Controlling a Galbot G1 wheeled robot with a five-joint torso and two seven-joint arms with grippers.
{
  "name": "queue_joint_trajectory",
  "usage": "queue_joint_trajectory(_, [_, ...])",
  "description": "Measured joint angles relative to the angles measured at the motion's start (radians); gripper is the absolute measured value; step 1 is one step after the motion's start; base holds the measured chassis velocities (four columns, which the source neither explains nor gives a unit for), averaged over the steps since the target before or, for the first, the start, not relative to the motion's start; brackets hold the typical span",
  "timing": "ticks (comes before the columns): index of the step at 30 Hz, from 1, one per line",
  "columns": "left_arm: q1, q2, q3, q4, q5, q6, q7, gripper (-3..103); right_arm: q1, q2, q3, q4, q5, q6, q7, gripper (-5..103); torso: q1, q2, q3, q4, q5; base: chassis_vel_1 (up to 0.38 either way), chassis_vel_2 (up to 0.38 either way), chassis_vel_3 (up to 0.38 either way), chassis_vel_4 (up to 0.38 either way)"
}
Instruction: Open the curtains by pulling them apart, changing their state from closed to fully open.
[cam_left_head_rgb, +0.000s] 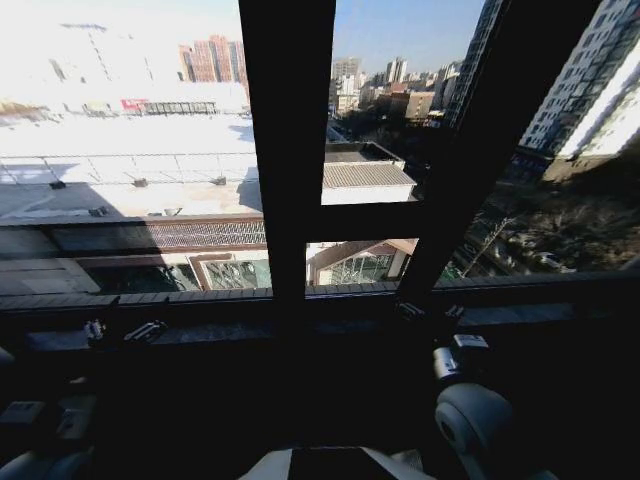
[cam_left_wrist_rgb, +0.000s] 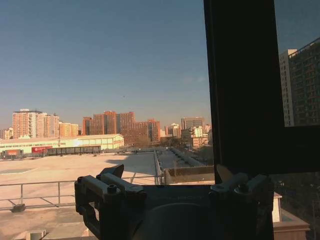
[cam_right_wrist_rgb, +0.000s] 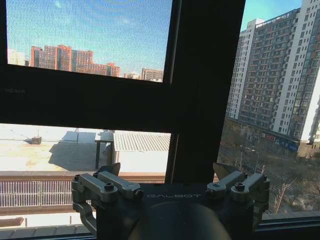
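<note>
Both arms are up at the window, and the dark central post (cam_left_head_rgb: 288, 150) of the window frame is our marker. The left gripper (cam_left_head_rgb: 120, 330) sits low to the left of that post, down at the level of the sill (cam_left_head_rgb: 200, 297). Its fingers are spread wide with nothing between them. From the left wrist view, the left gripper (cam_left_wrist_rgb: 167, 176) points out through bare glass, with the post (cam_left_wrist_rgb: 240, 85) just off to one side and a flat rooftop (cam_left_wrist_rgb: 75, 167) beyond.

The right gripper (cam_left_head_rgb: 432, 311) is on the other side of the post, also at sill height, below where the slanted frame bar (cam_left_head_rgb: 490, 150) comes down. Its fingers (cam_right_wrist_rgb: 112, 171) are parted too, gripping nothing. In the right wrist view, the right gripper (cam_right_wrist_rgb: 167, 172) faces the crossing of the upright and the horizontal crossbar (cam_right_wrist_rgb: 85, 100), and a tall apartment block (cam_right_wrist_rgb: 280, 75) stands beyond the glass.

Both grippers are apart from the frame and touch nothing. As for the curtains, I cannot tell where they are from these angles. The glass on either side of the post looks straight out to the city.
</note>
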Motion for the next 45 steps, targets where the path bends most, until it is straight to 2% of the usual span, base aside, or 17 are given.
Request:
queue_joint_trajectory(10, [-0.003,-0.002,0.000,-0.007,0.001,0.006,0.000,100,-0.007,0.001,0.002,0.002,-0.001,0.000,0.006,100,0.000,0.000,0.000,0.0000,0.0006,-0.183,-0.443,0.199,0.450])
queue_joint_trajectory(14, [-0.003,-0.003,0.000,-0.007,0.001,0.009,-0.002,100,-0.009,0.002,0.001,0.004,-0.003,0.000,0.006,100,0.000,0.000,0.000,0.0000,-0.0006,-0.088,-0.410,0.077,0.423])
queue_joint_trajectory(26, [-0.006,-0.004,-0.005,-0.007,0.001,0.012,-0.004,100,-0.008,0.000,-0.004,0.000,-0.003,0.001,0.009,100,0.000,0.000,0.000,-0.0001,0.0004,-0.046,-0.362,0.042,0.364])
queue_joint_trajectory(29, [-0.006,-0.006,-0.005,-0.007,0.001,0.012,-0.004,100,-0.008,0.002,0.004,-0.003,-0.003,-0.002,0.016,100,0.000,0.000,0.000,0.0006,0.0002,-0.046,-0.426,0.053,0.419])
queue_joint_trajectory(30, [-0.007,-0.006,-0.005,-0.007,0.000,0.012,-0.004,100,-0.010,0.006,0.019,-0.005,-0.003,-0.011,0.022,100,0.000,0.000,0.000,0.0001,-0.0007,-0.056,-0.414,0.045,0.419])
queue_joint_trajectory(35, [-0.008,-0.004,-0.005,-0.009,-0.002,0.012,-0.004,100,-0.023,0.010,0.064,-0.006,0.009,-0.024,0.028,100,0.000,0.000,0.000,-0.0002,0.0004,-0.072,-0.388,0.049,0.380])
queue_joint_trajectory(45, [-0.009,0.020,-0.015,0.006,-0.026,0.009,-0.004,100,-0.076,-0.034,0.102,0.006,-0.010,0.011,-0.075,100,0.000,0.000,0.000,0.0000,0.0003,-0.092,-0.407,0.113,0.408])
